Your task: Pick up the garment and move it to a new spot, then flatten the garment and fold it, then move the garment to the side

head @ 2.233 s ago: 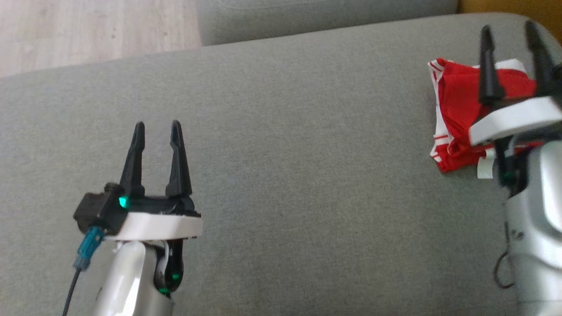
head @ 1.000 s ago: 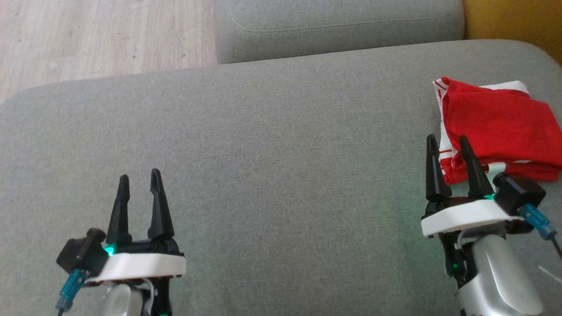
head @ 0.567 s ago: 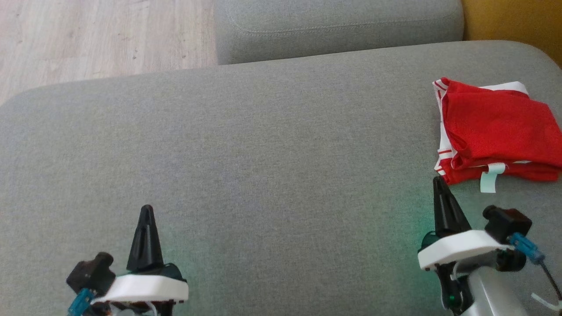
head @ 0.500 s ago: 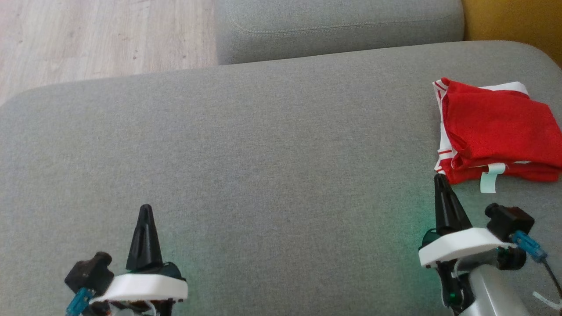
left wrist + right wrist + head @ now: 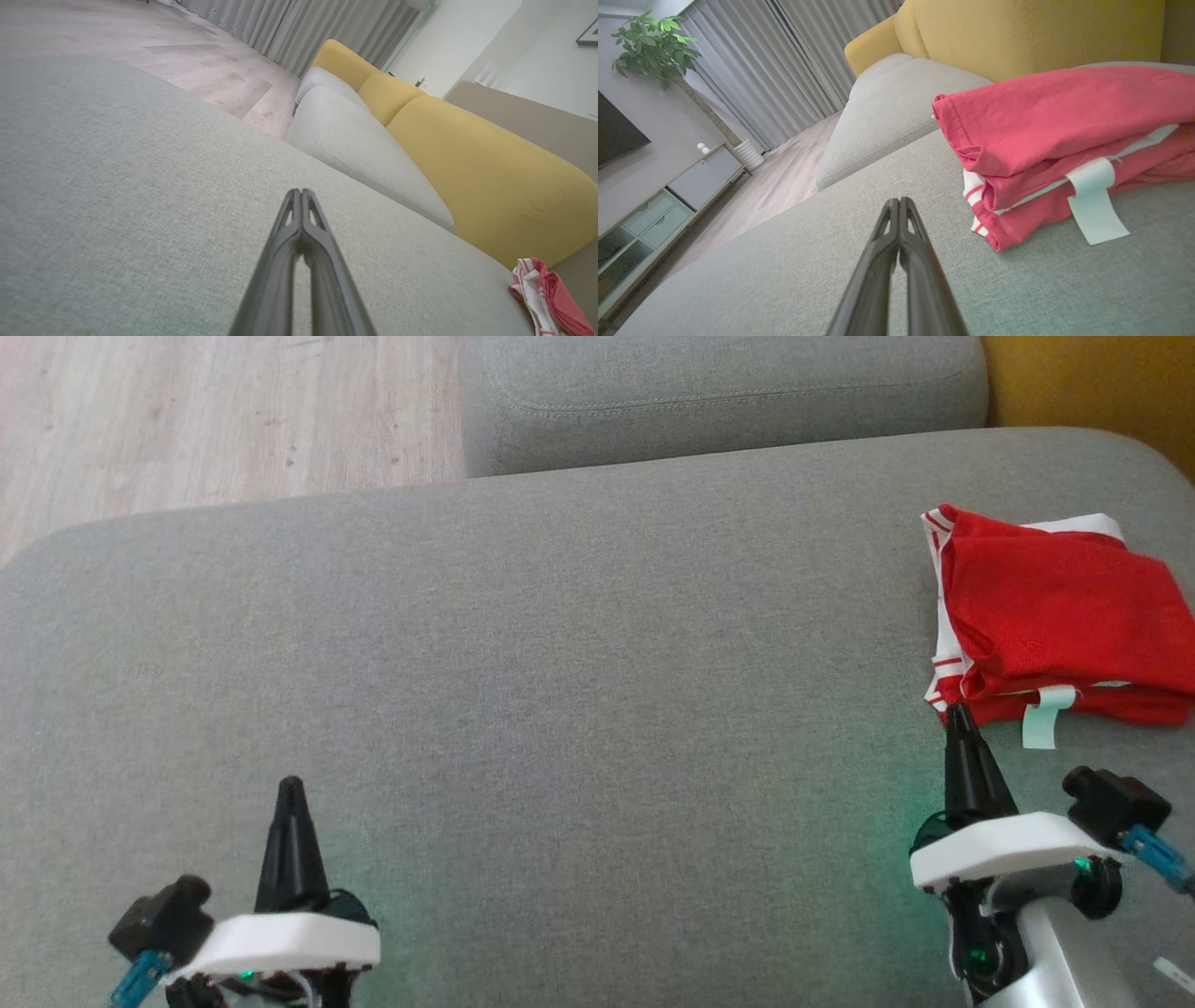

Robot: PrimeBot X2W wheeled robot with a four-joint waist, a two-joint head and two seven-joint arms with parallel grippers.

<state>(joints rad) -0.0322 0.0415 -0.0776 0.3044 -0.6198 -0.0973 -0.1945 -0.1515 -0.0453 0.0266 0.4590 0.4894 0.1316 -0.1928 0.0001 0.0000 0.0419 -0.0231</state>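
Jaws just clenched empty on left gripper (image 5: 290,786) and right gripper (image 5: 958,714); folded red-and-white fabric garment (image 5: 1055,607) just beyond the right: task likely done.

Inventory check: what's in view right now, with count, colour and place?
garment: one, red with white trim, folded, near cushion's right end
label: one, white, on garment's near edge
near cushion: one, grey, under garment
far cushion: one, grey, beyond it
sofa back: one, yellow, behind cushions
floor: one, pale wood, beyond sofa
curtains: one set, grey, far wall
plant: one, green, beside curtains
left gripper: one, dark, shut, over bare cushion
right gripper: one, dark, shut, beside garment's corner
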